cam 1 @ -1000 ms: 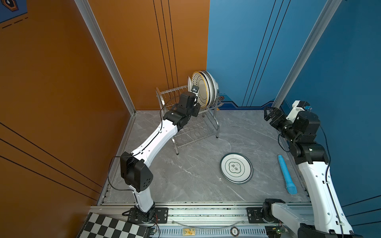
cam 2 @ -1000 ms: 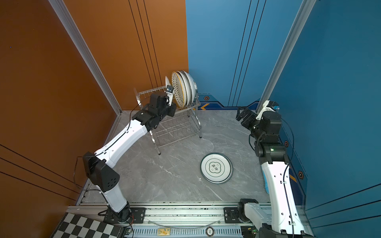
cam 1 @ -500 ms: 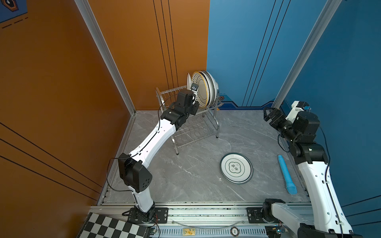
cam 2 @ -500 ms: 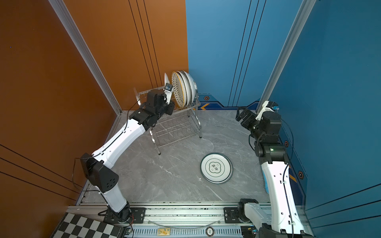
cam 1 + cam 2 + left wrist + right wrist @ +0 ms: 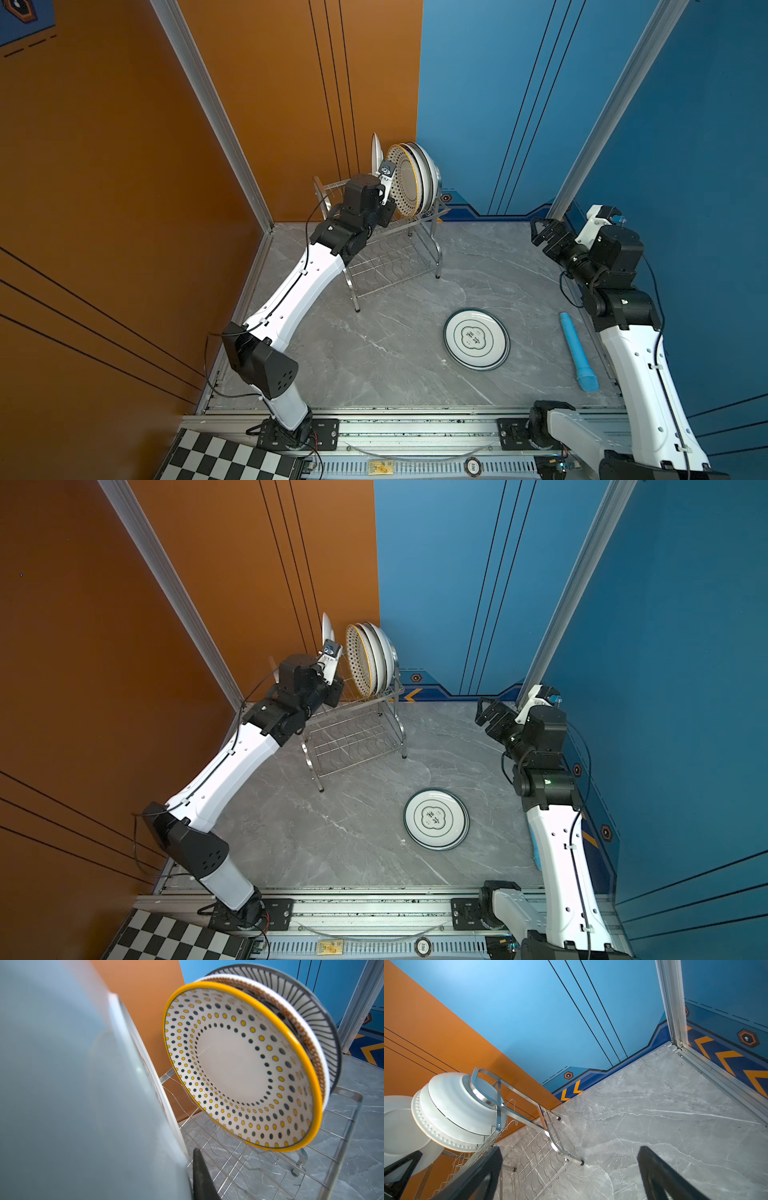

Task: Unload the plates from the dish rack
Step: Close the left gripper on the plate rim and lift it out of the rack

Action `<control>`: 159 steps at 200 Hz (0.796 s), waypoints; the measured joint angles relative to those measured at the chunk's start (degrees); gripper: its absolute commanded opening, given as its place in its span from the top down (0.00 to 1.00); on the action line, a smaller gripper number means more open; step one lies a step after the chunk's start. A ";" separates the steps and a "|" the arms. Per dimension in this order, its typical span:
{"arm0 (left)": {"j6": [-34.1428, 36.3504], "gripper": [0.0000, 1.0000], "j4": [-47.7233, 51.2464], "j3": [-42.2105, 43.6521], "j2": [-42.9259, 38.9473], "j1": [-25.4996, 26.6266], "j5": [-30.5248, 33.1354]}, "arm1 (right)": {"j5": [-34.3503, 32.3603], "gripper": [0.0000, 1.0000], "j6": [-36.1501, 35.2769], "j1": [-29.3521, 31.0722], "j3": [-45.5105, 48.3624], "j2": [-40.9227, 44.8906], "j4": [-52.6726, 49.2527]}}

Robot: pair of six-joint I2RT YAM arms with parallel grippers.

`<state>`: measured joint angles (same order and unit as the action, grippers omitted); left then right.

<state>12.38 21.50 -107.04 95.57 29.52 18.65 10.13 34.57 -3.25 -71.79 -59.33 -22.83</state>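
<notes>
**Left hand grips a plate at the rack; 1 plate lies on the table**

Nearest, a teal-rimmed clover plate lies flat on the grey table. A blue tube lies well apart from it, toward the right edge. Farther back, the right hand hangs with its jaws wide and empty. In the far corner stands the dish rack. The left hand is clamped narrowly on a white plate, held on edge over the upper tier. Just beside it, 3 plates lean together, the dotted plate in front.
</notes>
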 measured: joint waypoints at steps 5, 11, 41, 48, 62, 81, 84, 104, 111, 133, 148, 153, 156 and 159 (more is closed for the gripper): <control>0.09 1.00 0.15 0.00 -0.52 0.00 0.13 | 0.28 0.00 0.00 -0.07 0.09 0.00 0.00; 0.13 1.00 0.28 0.00 -1.09 0.00 0.24 | 0.46 0.00 -0.02 -0.11 0.17 0.00 0.00; 0.28 1.00 0.57 0.31 -4.61 0.17 0.92 | 1.70 0.00 0.00 -0.15 0.46 0.13 -0.02; 0.28 1.00 0.55 0.61 -5.60 0.24 1.16 | 1.88 0.00 0.00 -0.15 0.52 0.26 -0.04; 0.44 1.00 0.55 1.66 -7.65 0.76 1.77 | 1.95 0.00 -0.02 -0.20 0.81 0.68 0.07; 1.25 1.00 0.57 3.85 -10.69 1.92 2.56 | 2.25 0.00 -0.02 -0.31 1.49 1.05 0.37; 1.36 1.00 0.57 4.31 -11.26 2.23 2.62 | 2.36 0.00 -0.02 -0.33 1.53 1.05 0.42; 1.79 1.00 0.61 7.48 -14.45 4.33 2.99 | 3.41 0.00 0.00 -0.63 1.79 0.90 0.55; 1.86 1.00 0.63 8.57 -15.52 5.25 3.28 | 3.65 0.00 0.02 -0.70 1.86 0.85 0.57; 2.86 1.00 0.61 11.45 -18.75 8.68 4.81 | 3.67 0.00 0.02 -0.76 1.99 0.83 0.50; 3.32 1.00 0.61 13.14 -20.98 11.21 5.86 | 3.67 0.00 0.02 -1.03 2.01 0.83 0.33; 3.56 1.00 0.63 13.73 -21.81 12.17 6.32 | 3.67 0.00 0.04 -1.22 2.01 0.83 0.20; 3.67 1.00 0.63 14.12 -22.38 12.81 6.56 | 3.67 0.00 0.04 -1.29 2.01 0.83 0.11; 3.87 1.00 0.63 14.43 -22.84 13.38 6.84 | 3.69 0.00 0.04 -1.33 2.01 0.83 -0.04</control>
<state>16.25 22.13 -92.62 72.73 42.89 25.50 13.82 34.61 -4.58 -69.78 -58.50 -22.87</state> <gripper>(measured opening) 0.131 0.999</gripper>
